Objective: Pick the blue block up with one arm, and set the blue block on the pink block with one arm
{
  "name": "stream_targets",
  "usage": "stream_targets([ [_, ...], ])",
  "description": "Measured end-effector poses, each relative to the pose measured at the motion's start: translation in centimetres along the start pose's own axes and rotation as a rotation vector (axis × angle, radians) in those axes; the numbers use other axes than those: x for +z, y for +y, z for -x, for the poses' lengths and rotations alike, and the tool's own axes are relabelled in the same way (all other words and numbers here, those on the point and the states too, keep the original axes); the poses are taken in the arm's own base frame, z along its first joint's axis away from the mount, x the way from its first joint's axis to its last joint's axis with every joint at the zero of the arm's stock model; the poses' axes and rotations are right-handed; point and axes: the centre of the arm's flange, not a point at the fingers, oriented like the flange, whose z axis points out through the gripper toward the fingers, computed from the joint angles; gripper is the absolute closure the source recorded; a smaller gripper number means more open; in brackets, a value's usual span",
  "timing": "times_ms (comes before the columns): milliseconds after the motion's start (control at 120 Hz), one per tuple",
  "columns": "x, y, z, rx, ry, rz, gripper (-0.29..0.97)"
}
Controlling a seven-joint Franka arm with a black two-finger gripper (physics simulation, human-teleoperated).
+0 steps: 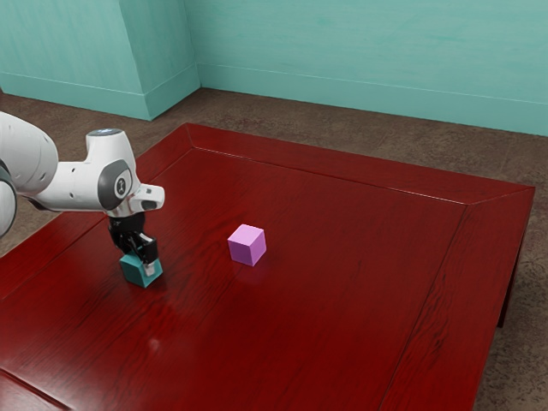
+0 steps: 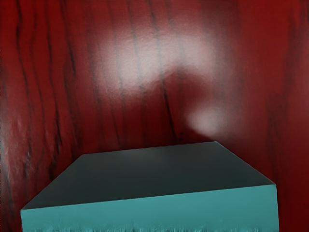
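The black gripper [image 1: 141, 260] was down on the blue block [image 1: 132, 272] and held it tight from two sides. The blue block sat on the red table [image 1: 342, 300], near the exterior view's left. The pink block [image 1: 247, 244] stood apart from it, toward the exterior view's right

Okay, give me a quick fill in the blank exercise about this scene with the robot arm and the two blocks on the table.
1. The pink block stands to the exterior view's ____ of the blue block.
2. The gripper is down at the ____ block.
3. The table is dark ____ wood.
4. The number of blocks on the table is ____.
Missing words: right, blue, red, two.
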Motion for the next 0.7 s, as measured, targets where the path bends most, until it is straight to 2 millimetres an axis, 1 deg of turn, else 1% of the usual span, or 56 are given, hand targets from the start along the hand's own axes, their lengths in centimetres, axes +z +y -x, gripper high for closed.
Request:
stream_targets([
  [75, -0.2, 0.1, -0.1, -0.006, 0.003, -0.005, 0.36],
  [200, -1.3, 0.5, -0.5, -0.011, 0.021, -0.015, 0.37],
  [233, -1.8, 0.6, -0.7, -0.011, 0.03, -0.019, 0.37],
  [283, -3.3, 1.1, -1.4, -0.002, 0.054, -0.029, 0.37],
  [350, -6.1, 2.5, -3.3, 0.034, 0.089, -0.052, 0.36],
  [425, -9.3, 4.7, -5.6, 0.076, 0.126, -0.069, 0.36],
  [475, -10.9, 5.9, -6.8, 0.091, 0.139, -0.075, 0.36],
  [583, -12.7, 7.7, -8.7, 0.1, 0.145, -0.082, 0.36],
  [700, -13.4, 10.0, -10.4, 0.096, 0.139, -0.077, 0.36],
])
